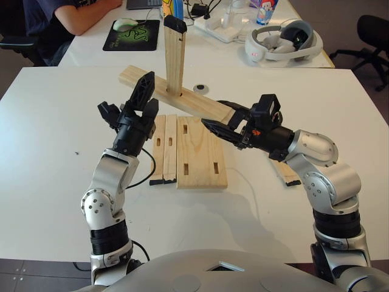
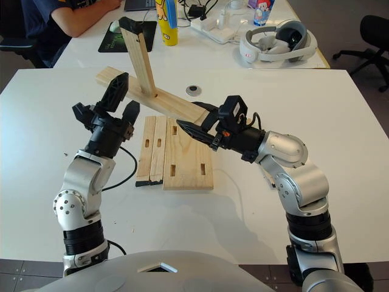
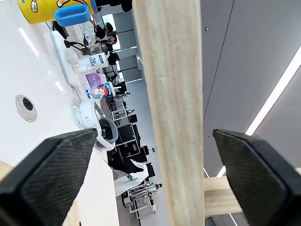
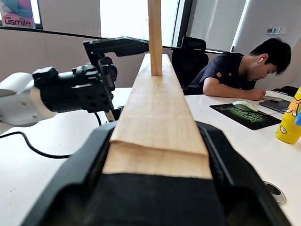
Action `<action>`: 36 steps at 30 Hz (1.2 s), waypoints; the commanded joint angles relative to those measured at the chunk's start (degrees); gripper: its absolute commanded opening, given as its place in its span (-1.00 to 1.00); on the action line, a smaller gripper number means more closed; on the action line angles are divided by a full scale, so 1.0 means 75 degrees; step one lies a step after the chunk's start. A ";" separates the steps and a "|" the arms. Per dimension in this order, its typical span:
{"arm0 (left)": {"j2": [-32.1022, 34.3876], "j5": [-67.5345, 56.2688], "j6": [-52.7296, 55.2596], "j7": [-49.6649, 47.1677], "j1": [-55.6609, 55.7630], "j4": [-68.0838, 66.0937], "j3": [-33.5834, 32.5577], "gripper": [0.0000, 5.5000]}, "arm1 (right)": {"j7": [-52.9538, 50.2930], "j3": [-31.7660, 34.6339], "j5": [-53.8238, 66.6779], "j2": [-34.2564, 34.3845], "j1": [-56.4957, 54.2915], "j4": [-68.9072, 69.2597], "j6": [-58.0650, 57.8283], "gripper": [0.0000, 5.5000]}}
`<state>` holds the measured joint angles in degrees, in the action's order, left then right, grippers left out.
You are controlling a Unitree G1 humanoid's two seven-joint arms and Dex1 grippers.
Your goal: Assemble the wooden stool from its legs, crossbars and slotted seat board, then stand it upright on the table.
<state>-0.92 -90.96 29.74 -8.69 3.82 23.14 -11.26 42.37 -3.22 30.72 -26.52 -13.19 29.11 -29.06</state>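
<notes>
A long wooden leg [image 1: 182,94] runs diagonally above the table, with a shorter wooden piece [image 1: 174,58] standing upright in its slot, black cap on top. My right gripper [image 1: 223,120] is shut on the leg's near-right end [image 4: 157,122]. My left gripper [image 1: 149,94] is open just in front of the long leg. Its fingertips [image 3: 42,183] flank the leg without touching. The slotted seat board [image 1: 200,152] lies flat below, with two narrow slotted bars [image 1: 164,149] along its left side. Another wooden piece [image 1: 285,173] lies partly under my right arm.
Behind the white table [image 1: 55,121] a second table holds a headset [image 1: 282,39], a mouse pad [image 1: 130,33], a yellow bottle [image 2: 168,21] and a power strip [image 1: 213,24]. A round cable port [image 1: 202,88] sits behind the leg. A black cable [image 1: 146,176] trails near my left arm.
</notes>
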 commanded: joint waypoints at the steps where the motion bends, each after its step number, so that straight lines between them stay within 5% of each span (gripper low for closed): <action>1: 0.0070 0.0072 -0.0044 0.0036 0.0085 -0.0025 0.0028 0.41 | 0.0031 -0.0035 0.0012 -0.0001 -0.0180 0.0025 0.0141 -0.25; 18: 0.0076 0.0035 -0.0153 0.0057 0.0126 -0.0009 0.0024 -0.50 | 0.0054 -0.0172 -0.0105 -0.0003 -0.0125 -0.0122 0.0216 -0.25; 30: 0.0156 0.0241 -0.0255 0.0118 0.0167 -0.0018 0.0006 -0.57 | 0.0203 -0.0419 -0.0430 -0.0196 -0.0076 -0.0319 0.0445 -0.25; 36: 0.0271 0.0486 -0.0301 0.0176 0.0227 -0.0152 -0.0092 -0.62 | 0.0251 -0.0336 -0.0426 -0.0190 -0.0240 -0.0492 0.0444 0.12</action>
<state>0.83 -87.94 27.77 -7.62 4.34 22.82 -11.59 43.89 -5.96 27.54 -27.70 -13.24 26.17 -25.96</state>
